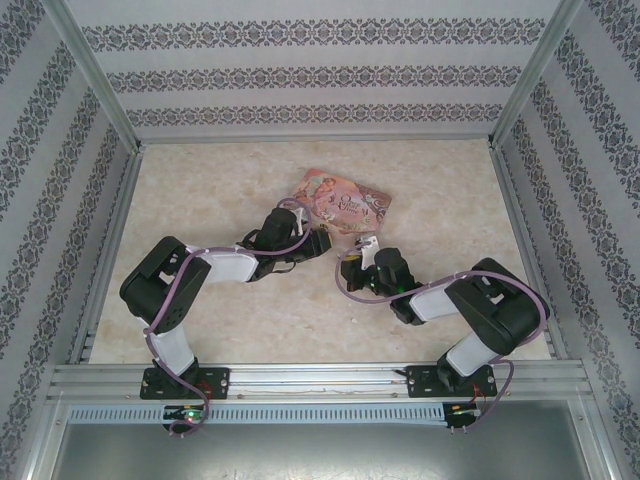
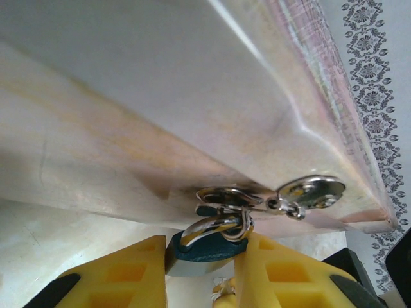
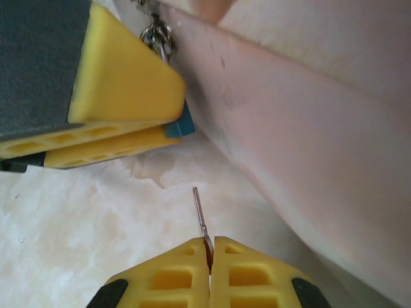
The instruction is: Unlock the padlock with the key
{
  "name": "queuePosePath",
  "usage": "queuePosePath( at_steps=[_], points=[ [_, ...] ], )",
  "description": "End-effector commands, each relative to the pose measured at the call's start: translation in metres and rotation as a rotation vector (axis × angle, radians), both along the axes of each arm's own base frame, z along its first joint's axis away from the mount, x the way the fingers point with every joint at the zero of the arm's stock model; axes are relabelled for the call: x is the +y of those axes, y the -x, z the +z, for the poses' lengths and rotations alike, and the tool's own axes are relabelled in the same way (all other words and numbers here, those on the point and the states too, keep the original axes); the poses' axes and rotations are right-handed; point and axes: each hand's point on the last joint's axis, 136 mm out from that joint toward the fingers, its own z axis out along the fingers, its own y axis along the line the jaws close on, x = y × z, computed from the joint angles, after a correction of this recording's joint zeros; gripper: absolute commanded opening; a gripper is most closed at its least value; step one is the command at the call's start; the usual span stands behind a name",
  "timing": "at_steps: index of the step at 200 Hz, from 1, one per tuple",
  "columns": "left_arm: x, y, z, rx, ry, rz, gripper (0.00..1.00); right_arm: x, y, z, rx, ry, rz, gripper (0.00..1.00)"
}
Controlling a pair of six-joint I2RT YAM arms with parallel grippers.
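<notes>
Padlock low at front edge of pink tin; blue body clamped between fingers of left gripper; shackle threaded through tin's hasp, looks unopened; further right, right gripper pinched tight on key; blade aimed toward padlock, clear gap between; judged: both grasps done; insertion, turn, shackle release all left.

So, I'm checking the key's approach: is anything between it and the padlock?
Nothing visible. The key, in the right gripper, faces the padlock across bare table; the left gripper holds the padlock.
</notes>
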Motion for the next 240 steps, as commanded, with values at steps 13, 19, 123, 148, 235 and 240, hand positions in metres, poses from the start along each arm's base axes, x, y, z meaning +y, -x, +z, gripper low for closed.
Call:
queuePosePath(
  at_steps=[13, 19, 123, 148, 235, 240],
  points=[
    [-0.017, -0.004, 0.044, -0.045, 0.098, -0.019, 0.27, -0.004, -0.01, 0.007, -0.057, -0.007, -0.022, 0.0],
    [-0.017, -0.004, 0.045, -0.044, 0.099, -0.019, 0.27, -0.003, -0.01, 0.008, -0.06, -0.007, -0.022, 0.0],
    [-0.02, -0.006, 0.053, -0.02, 0.123, -0.012, 0.26, 0.003, -0.014, 0.017, -0.095, -0.031, -0.002, 0.0],
    [-0.021, -0.008, 0.053, -0.022, 0.121, -0.009, 0.26, 0.009, -0.021, 0.027, -0.118, -0.048, 0.005, 0.0],
    [-0.024, -0.01, 0.052, -0.009, 0.124, -0.01, 0.26, 0.009, -0.027, 0.032, -0.144, -0.042, 0.002, 0.0],
    [-0.024, -0.011, 0.052, -0.009, 0.124, -0.009, 0.26, 0.009, -0.027, 0.033, -0.145, -0.042, 0.001, 0.0]
  ],
)
